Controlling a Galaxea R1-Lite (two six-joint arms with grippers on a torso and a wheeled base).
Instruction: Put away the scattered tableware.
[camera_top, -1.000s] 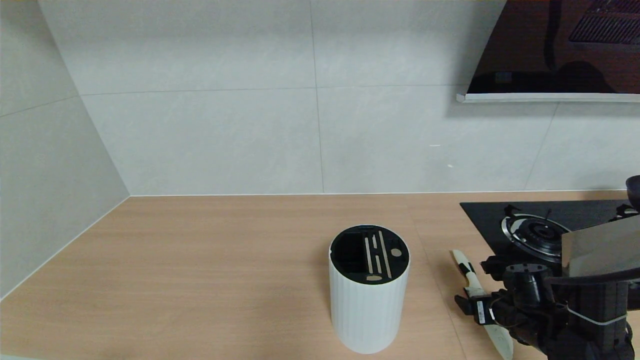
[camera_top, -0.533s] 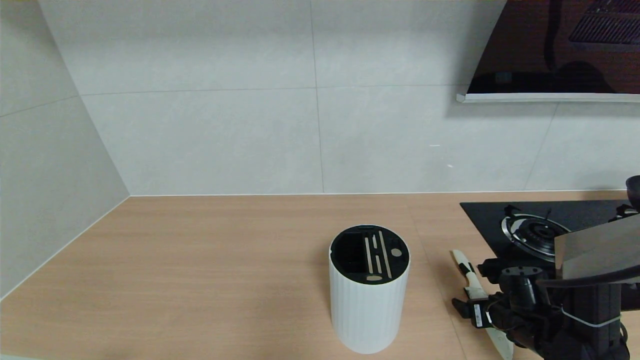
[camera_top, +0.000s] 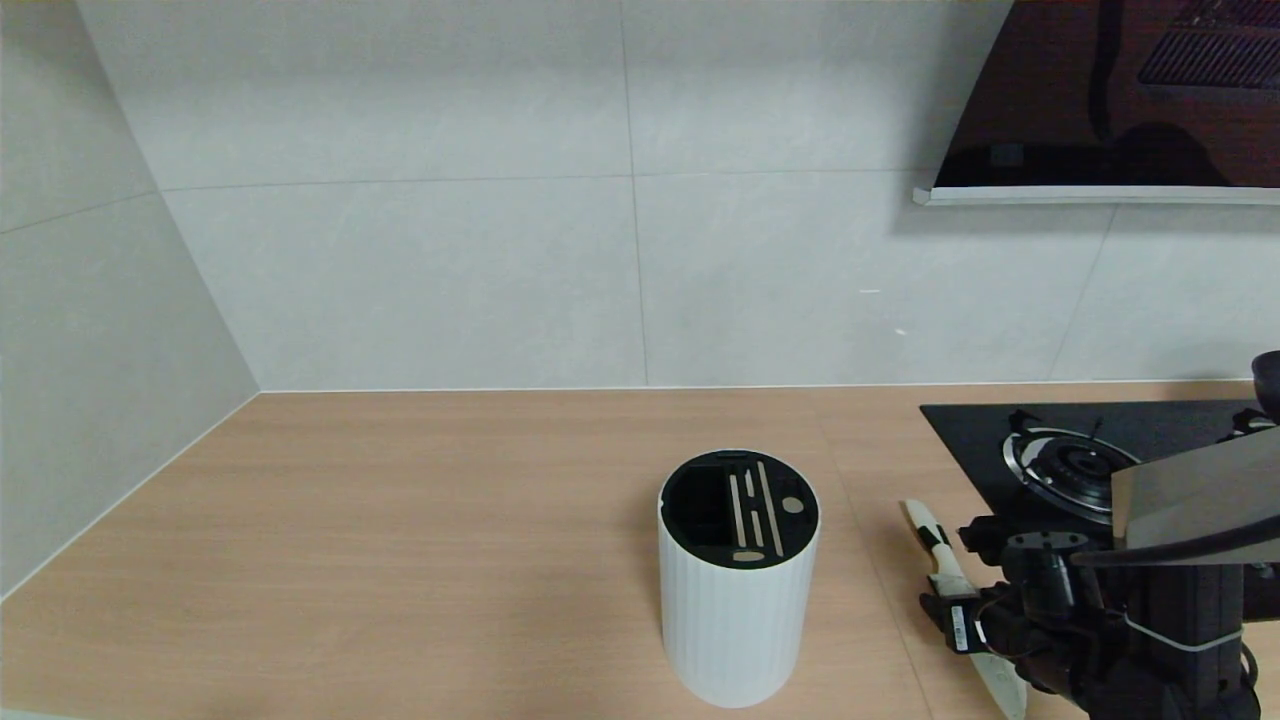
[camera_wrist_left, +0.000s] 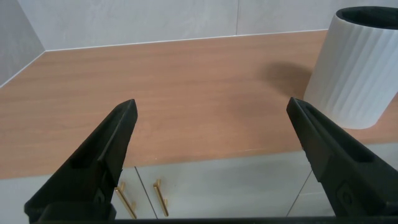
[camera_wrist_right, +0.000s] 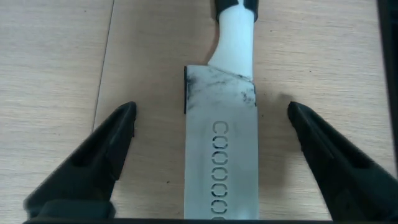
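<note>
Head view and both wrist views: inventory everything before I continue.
countertop: one, light wood.
hob: one, black, countertop's right end.
extractor hood: one, dark, upper right.
knife block: one, white with black slotted top, upright on the countertop.
knife: one, steel blade, white-and-black handle, flat on the countertop beside the hob.
cabinet handles: two, gold, below the countertop.
left pincer: one, black, open, at the countertop's front edge.
right pincer: one, black, open, over the knife.

White-handled knife lying flat, ribbed white holder upright nearby
</note>
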